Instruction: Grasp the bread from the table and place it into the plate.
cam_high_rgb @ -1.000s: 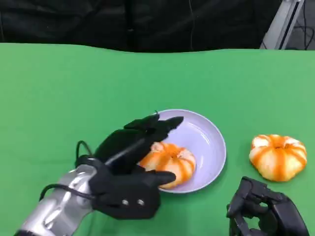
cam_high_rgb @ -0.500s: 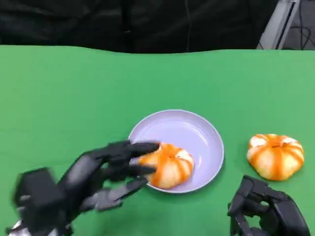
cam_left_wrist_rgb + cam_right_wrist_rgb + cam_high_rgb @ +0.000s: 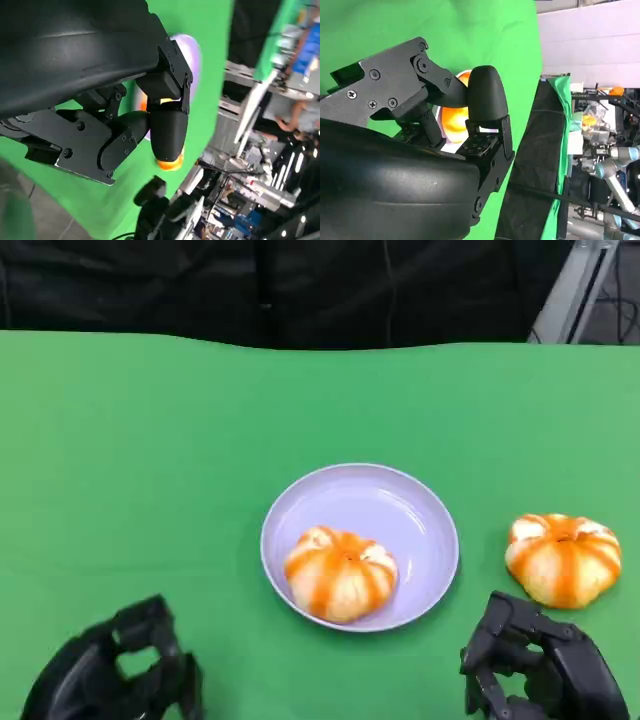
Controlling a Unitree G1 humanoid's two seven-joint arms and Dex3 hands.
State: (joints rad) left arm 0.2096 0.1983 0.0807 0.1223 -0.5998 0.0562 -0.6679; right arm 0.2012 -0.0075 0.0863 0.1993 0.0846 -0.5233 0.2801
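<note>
A round orange-and-white striped bread lies in the lilac plate at the table's middle, toward the plate's near left side. A second, similar bread sits on the green table to the right of the plate. My left hand is low at the near left edge, well clear of the plate, with its fingers curled in and nothing in them. My right hand rests at the near right, just in front of the second bread, also curled and holding nothing. Behind the right hand's fingers a patch of orange bread peeks out.
The green table stretches wide to the left of and behind the plate. A black curtain lines its far edge, with a metal frame at the far right. The left wrist view has lab clutter and a person beyond the table.
My left hand has pulled back from over the bread in the plate to the near left corner, curling its fingers. The bread stays in the plate. The right hand has not moved.
</note>
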